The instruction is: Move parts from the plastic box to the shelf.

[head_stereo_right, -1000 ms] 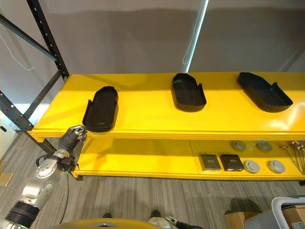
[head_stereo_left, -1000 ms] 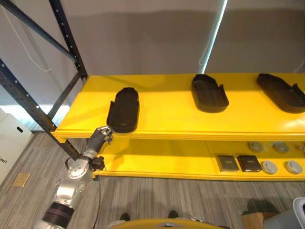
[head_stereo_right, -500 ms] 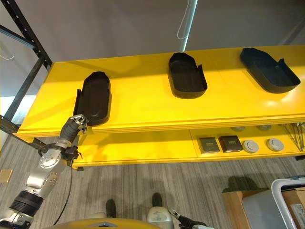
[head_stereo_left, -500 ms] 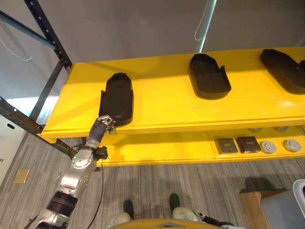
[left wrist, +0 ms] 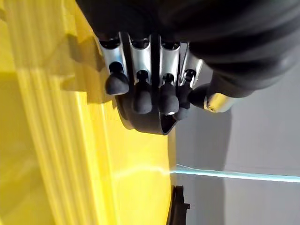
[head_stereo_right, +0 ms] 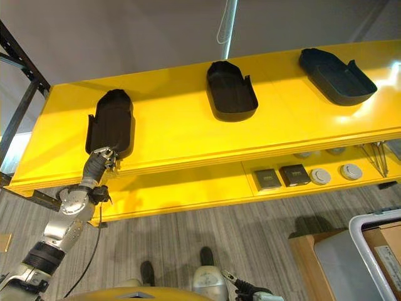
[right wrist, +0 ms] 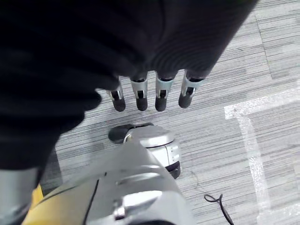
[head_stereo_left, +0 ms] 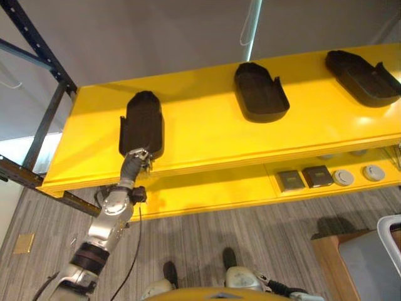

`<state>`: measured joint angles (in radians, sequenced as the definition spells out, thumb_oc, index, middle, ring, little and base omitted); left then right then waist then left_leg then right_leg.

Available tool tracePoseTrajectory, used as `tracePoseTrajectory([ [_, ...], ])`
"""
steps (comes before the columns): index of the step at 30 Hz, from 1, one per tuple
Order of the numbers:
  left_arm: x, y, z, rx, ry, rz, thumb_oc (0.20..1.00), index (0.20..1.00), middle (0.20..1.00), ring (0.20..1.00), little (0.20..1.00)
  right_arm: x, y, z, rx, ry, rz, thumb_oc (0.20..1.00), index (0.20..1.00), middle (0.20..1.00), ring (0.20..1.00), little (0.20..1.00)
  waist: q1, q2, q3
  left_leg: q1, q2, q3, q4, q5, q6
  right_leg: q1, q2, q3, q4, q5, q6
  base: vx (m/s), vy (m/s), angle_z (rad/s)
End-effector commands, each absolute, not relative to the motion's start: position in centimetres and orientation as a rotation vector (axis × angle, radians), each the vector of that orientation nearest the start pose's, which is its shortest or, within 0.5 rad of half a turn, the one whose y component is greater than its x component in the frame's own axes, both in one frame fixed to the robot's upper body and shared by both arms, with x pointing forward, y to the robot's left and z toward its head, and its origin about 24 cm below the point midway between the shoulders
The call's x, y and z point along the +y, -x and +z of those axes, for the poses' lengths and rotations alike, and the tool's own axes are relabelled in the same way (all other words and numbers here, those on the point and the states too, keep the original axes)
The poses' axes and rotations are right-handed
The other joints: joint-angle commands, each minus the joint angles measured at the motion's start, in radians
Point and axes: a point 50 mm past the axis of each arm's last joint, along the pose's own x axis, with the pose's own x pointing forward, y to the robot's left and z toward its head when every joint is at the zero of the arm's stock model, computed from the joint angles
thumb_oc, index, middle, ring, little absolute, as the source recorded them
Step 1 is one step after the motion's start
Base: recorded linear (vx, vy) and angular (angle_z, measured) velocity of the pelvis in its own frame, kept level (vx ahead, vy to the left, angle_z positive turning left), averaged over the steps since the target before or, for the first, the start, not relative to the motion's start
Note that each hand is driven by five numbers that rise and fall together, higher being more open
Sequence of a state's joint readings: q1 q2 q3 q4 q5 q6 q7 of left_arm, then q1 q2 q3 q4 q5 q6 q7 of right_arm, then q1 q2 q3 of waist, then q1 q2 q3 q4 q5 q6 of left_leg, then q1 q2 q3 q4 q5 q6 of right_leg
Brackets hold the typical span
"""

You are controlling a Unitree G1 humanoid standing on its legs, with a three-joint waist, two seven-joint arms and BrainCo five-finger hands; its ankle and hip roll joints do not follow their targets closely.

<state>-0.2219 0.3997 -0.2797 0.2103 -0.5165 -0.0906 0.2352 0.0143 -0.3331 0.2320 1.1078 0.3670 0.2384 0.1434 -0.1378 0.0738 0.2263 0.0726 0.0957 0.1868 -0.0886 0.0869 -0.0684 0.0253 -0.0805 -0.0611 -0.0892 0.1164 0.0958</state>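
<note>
Left hand (head_stereo_left: 136, 158) is touching the near end of the leftmost black part (head_stereo_left: 143, 122) on the yellow shelf (head_stereo_left: 207, 135), long axis running front to back, rounded end pointing at the wall. Left wrist view is showing fingers (left wrist: 140, 96) curled against that end, thumb closed in. Right hand (right wrist: 150, 89) is hanging over grey floor (right wrist: 262, 70), fingers relaxed, holding nothing

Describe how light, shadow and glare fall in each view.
Left eye view: a bright band crosses the shelf, shade along its back; glare near the right part. Left wrist view: the left hand, curled on the left part, shadows the shelf; a pale streak crosses it. Right wrist view: evenly lit floor.
</note>
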Motion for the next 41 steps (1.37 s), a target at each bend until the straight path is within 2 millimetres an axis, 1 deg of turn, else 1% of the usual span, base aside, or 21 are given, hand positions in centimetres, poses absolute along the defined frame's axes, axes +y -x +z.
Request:
tracePoseTrajectory([
  [1,17.7,-31.6,8.5,-0.117,0.074,0.054,0.200,0.200,0.200,0.200,0.200,-23.2,-8.0,-16.1,1.402,0.005,-0.001,1.000,1.000,1.000,1.000,1.000,-0.021,-0.041,0.054,-0.001,-0.028,0.038,0.001,-0.099,0.037,0.025,0.026,0.021,0.008,-0.090,-0.020,-0.05,0.004,-0.13],
  [3,18.3,-32.7,9.6,-0.151,0.089,0.087,0.200,0.200,0.200,0.200,0.200,-23.2,-8.7,-15.9,1.380,0.015,0.014,1.000,1.000,1.000,1.000,1.000,-0.034,-0.043,0.077,-0.014,-0.024,0.045,0.001,-0.093,0.035,0.006,0.030,0.035,0.013,-0.086,-0.021,-0.08,-0.004,-0.14],
  [7,18.4,-33.4,10.3,-0.156,0.085,0.111,0.200,0.200,0.200,0.200,0.200,-23.0,-9.1,-15.8,1.372,0.027,0.027,1.000,1.000,1.000,1.000,1.000,-0.044,-0.043,0.092,-0.017,-0.020,0.047,0.001,-0.086,0.032,-0.002,0.032,0.039,0.018,-0.084,-0.023,-0.01,-0.008,-0.04],
  [12,19.0,-33.7,10.2,-0.143,0.065,0.135,0.200,0.200,0.200,0.200,0.200,-23.1,-9.3,-15.7,1.364,0.036,0.034,1.000,1.000,1.000,1.000,1.000,-0.051,-0.041,0.100,-0.018,-0.018,0.051,0.001,-0.082,0.029,-0.005,0.034,0.040,0.020,-0.084,-0.025,0.00,0.002,-0.05],
  [16,19.5,-33.9,10.5,-0.152,0.087,0.136,0.200,0.200,0.200,0.200,0.200,-23.2,-9.6,-15.7,1.355,0.031,0.032,1.000,1.000,1.000,1.000,1.000,-0.053,-0.039,0.102,-0.018,-0.016,0.053,0.001,-0.079,0.026,-0.004,0.036,0.041,0.019,-0.086,-0.027,-0.03,0.005,-0.01],
  [19,19.2,-33.3,10.0,-0.153,0.111,0.096,0.200,0.200,0.200,0.200,0.200,-23.1,-9.1,-15.8,1.361,0.011,0.016,1.000,1.000,1.000,1.000,1.000,-0.044,-0.037,0.089,-0.004,-0.017,0.048,0.001,-0.085,0.024,0.014,0.034,0.032,0.016,-0.090,-0.025,-0.03,-0.008,0.00],
  [20,18.9,-33.0,9.7,-0.151,0.114,0.078,0.479,0.479,0.479,0.479,0.479,-23.0,-8.9,-15.9,1.365,0.007,0.011,1.000,1.000,1.000,1.000,1.000,-0.040,-0.037,0.081,0.001,-0.018,0.047,0.001,-0.087,0.024,0.021,0.033,0.027,0.014,-0.091,-0.025,0.00,0.000,0.00],
  [21,18.8,-32.7,9.5,-0.151,0.109,0.068,0.567,0.567,0.567,0.567,0.567,-23.0,-8.8,-15.9,1.367,0.003,0.008,1.000,1.000,1.000,1.000,1.000,-0.037,-0.037,0.077,0.004,-0.019,0.046,0.001,-0.089,0.024,0.025,0.032,0.024,0.013,-0.091,-0.025,0.00,0.000,0.00],
  [22,18.5,-32.2,9.1,-0.153,0.093,0.057,1.000,1.000,1.000,1.000,1.000,-23.0,-8.6,-16.0,1.371,-0.004,0.000,1.000,1.000,1.000,1.000,1.000,-0.030,-0.036,0.067,0.008,-0.020,0.044,0.001,-0.091,0.024,0.033,0.030,0.018,0.010,-0.093,-0.024,0.00,0.000,0.00],
  [23,18.2,-31.5,8.7,-0.153,0.092,0.061,1.000,1.000,1.000,1.000,1.000,-22.9,-8.4,-16.1,1.377,-0.010,-0.009,1.000,1.000,1.000,1.000,1.000,-0.021,-0.035,0.055,0.015,-0.021,0.041,0.001,-0.093,0.025,0.043,0.028,0.010,0.008,-0.094,-0.024,0.00,0.000,0.00],
  [24,18.4,-30.4,7.7,-0.144,0.134,0.080,1.000,1.000,1.000,1.000,1.000,-23.0,-8.2,-16.1,1.385,-0.021,-0.021,1.000,1.000,1.000,1.000,1.000,-0.004,-0.034,0.036,0.025,-0.023,0.039,0.001,-0.098,0.025,0.060,0.024,-0.006,0.003,-0.098,-0.024,-0.04,0.004,0.03],
  [27,19.3,-28.4,6.5,-0.154,0.125,0.154,1.000,1.000,1.000,1.000,1.000,-23.0,-7.9,-16.2,1.405,-0.021,-0.022,1.000,1.000,1.000,1.000,1.000,0.029,-0.037,0.007,0.044,-0.026,0.031,0.001,-0.106,0.027,0.087,0.017,-0.035,0.002,-0.105,-0.026,-0.08,0.009,0.13],
  [29,19.6,-27.7,5.9,-0.139,0.118,0.173,1.000,1.000,1.000,1.000,1.000,-23.1,-7.9,-16.2,1.410,-0.017,-0.024,1.000,1.000,1.000,1.000,1.000,0.044,-0.040,-0.001,0.051,-0.028,0.027,0.001,-0.110,0.028,0.099,0.013,-0.046,0.002,-0.108,-0.027,-0.09,0.003,0.16],
  [31,20.7,-26.5,3.9,-0.057,0.086,0.232,1.000,1.000,1.000,1.000,1.000,-23.3,-8.0,-16.2,1.414,-0.021,-0.036,1.000,1.000,1.000,1.000,1.000,0.068,-0.046,-0.014,0.063,-0.033,0.015,0.001,-0.114,0.032,0.118,0.010,-0.062,0.002,-0.109,-0.027,-0.08,-0.009,0.16],
  [32,21.5,-25.6,2.3,0.018,-0.003,0.273,1.000,1.000,1.000,1.000,1.000,-23.4,-8.3,-16.1,1.412,-0.028,-0.047,1.000,1.000,1.000,1.000,1.000,0.081,-0.050,-0.019,0.072,-0.036,0.007,0.001,-0.116,0.032,0.133,0.010,-0.070,0.002,-0.112,-0.025,-0.05,-0.012,0.26],
  [33,21.5,-25.6,2.3,0.018,-0.003,0.273,1.000,1.000,1.000,1.000,1.000,-23.4,-8.3,-16.1,1.411,-0.028,-0.046,1.000,1.000,1.000,1.000,1.000,0.081,-0.050,-0.021,0.069,-0.036,0.007,0.001,-0.114,0.032,0.130,0.010,-0.070,0.002,-0.111,-0.026,-0.06,-0.004,0.26],
  [34,22.5,-24.6,0.3,0.076,-0.042,0.316,1.000,1.000,1.000,1.000,1.000,-23.3,-8.6,-16.1,1.413,-0.033,-0.051,1.000,1.000,1.000,1.000,1.000,0.093,-0.056,-0.030,0.078,-0.041,-0.001,0.001,-0.117,0.035,0.139,0.011,-0.077,0.004,-0.112,-0.027,-0.06,0.002,0.16],
  [36,24.1,-21.4,-4.8,0.309,-0.107,0.391,1.000,1.000,1.000,1.000,1.000,-23.3,-8.9,-16.1,1.419,-0.036,-0.061,1.000,1.000,1.000,1.000,1.000,0.116,-0.065,-0.050,0.088,-0.048,-0.020,0.001,-0.125,0.041,0.154,0.013,-0.088,0.007,-0.120,-0.028,-0.06,0.011,0.20],
  [38,24.5,-20.1,-6.5,0.394,-0.116,0.407,1.000,1.000,1.000,1.000,1.000,-23.2,-8.9,-16.1,1.422,-0.038,-0.063,1.000,1.000,1.000,1.000,1.000,0.122,-0.068,-0.053,0.091,-0.050,-0.025,0.001,-0.126,0.043,0.158,0.012,-0.091,0.008,-0.121,-0.026,-0.02,0.009,0.18],
  [39,24.7,-19.0,-7.7,0.460,-0.106,0.426,1.000,1.000,1.000,1.000,1.000,-23.1,-9.0,-16.2,1.424,-0.040,-0.062,1.000,1.000,1.000,1.000,1.000,0.127,-0.070,-0.055,0.093,-0.052,-0.028,0.001,-0.127,0.045,0.160,0.011,-0.093,0.008,-0.121,-0.026,-0.02,0.017,0.06],
  [41,25.3,-15.5,-11.0,0.655,-0.130,0.467,1.000,1.000,1.000,1.000,1.000,-22.9,-9.1,-16.2,1.429,-0.040,-0.054,1.000,1.000,1.000,1.000,1.000,0.135,-0.074,-0.059,0.100,-0.056,-0.032,0.001,-0.133,0.049,0.165,0.008,-0.101,0.010,-0.122,-0.021,-0.01,0.019,0.03],
])
